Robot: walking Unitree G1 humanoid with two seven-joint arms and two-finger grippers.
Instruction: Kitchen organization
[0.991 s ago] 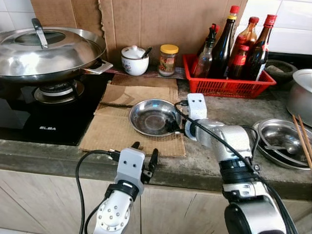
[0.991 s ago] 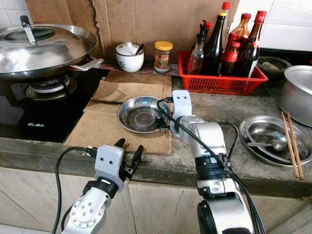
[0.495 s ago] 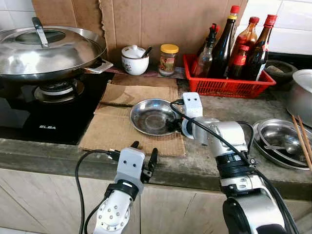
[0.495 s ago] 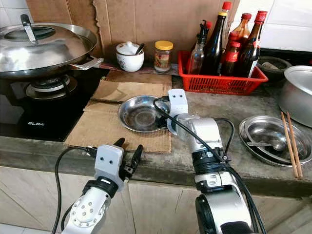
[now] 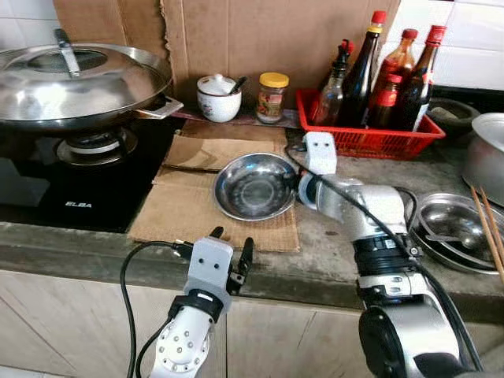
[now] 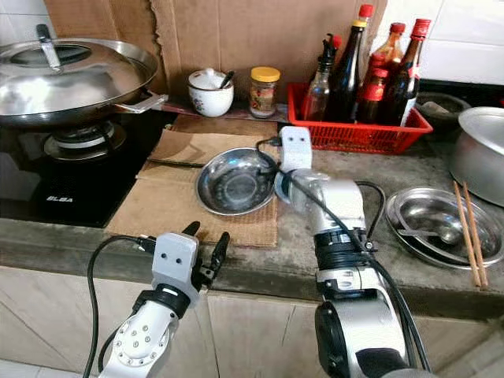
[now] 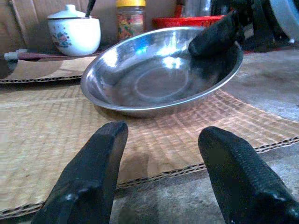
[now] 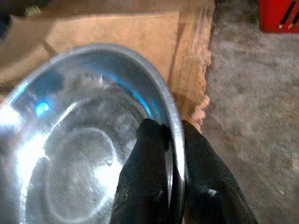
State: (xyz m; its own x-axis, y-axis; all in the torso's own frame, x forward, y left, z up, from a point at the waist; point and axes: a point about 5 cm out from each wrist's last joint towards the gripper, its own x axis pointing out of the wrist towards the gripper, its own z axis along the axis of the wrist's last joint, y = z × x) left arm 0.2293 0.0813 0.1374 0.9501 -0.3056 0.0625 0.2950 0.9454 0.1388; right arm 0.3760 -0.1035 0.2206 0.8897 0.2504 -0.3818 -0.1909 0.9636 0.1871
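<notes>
R gripper (image 8: 169,154) is clamped on the rim of the steel bowl (image 5: 253,187), one black finger inside, one outside; bowl is tipped up on its R side, its L edge down on the cardboard sheet (image 5: 189,206) on the countertop (image 5: 331,260). R arm reaches in from the R over the counter, cable looped along it. L gripper (image 5: 230,253) hangs at the counter's front edge, near side of the cardboard, fingers (image 7: 93,172) spread apart w/ nothing between them, pointing at the bowl. Beyond the bowl, against the cardboard backing: white lidded pot (image 5: 217,96) w/ a spoon in it, and just beside it a jar w/ yellow lid (image 5: 272,96). Red basket (image 5: 366,140) w/ several sauce bottles sits to the R of the jar. To the L, a lidded wok (image 5: 75,85) on the black gas stove (image 5: 67,189). Far R: steel dish (image 5: 457,228) holding a spoon, chopsticks (image 5: 490,235) lying across its rim, and a metal pot (image 5: 487,153) behind it.
</notes>
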